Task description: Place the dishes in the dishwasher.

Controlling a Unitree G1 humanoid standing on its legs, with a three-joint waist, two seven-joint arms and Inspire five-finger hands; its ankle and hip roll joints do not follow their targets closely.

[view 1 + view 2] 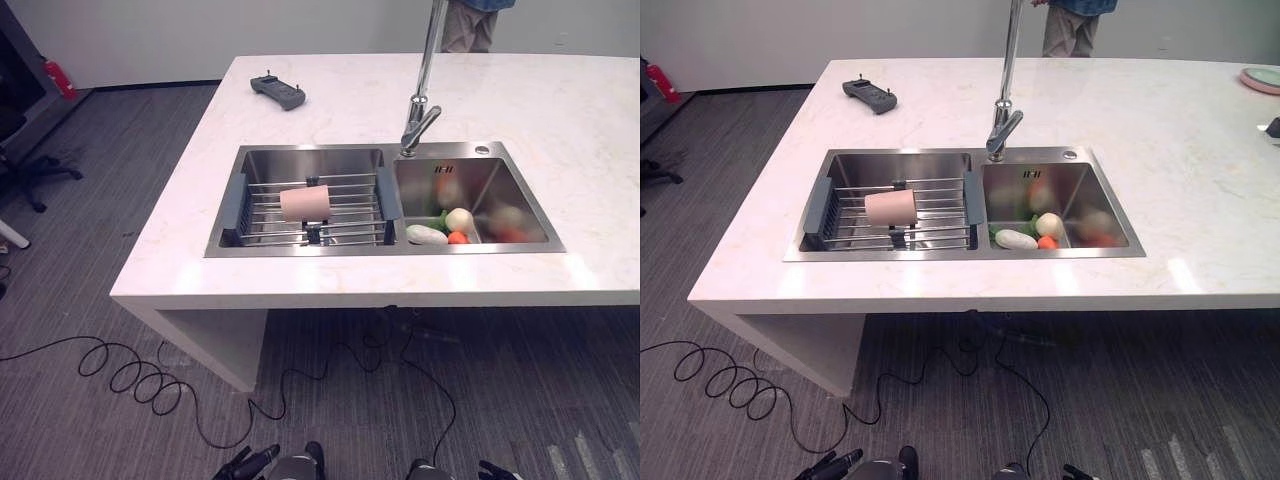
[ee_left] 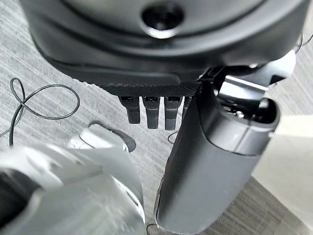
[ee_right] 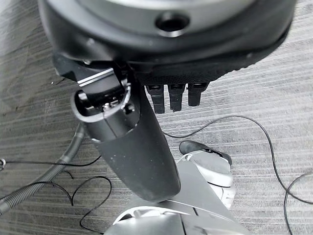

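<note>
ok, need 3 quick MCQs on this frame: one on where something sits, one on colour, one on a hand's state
1. Where does the pink cup lie?
A. on the wire rack in the sink's left basin
B. in the right basin among the vegetables
C. on the counter by the remote

2. What colour is the countertop?
A. black
B. white, marble-like
C. green

3. How are the hands?
A. both curled round a dish
B. left holds the cup, right is open
C. both open, holding nothing, low over the carpet

Key:
1 A: the cup lies on its side across the rack bars, while the vegetables sit in the other basin.
2 B: the top is pale with faint veining.
3 C: the left hand and right hand each show straight fingers with only floor beyond.
</note>
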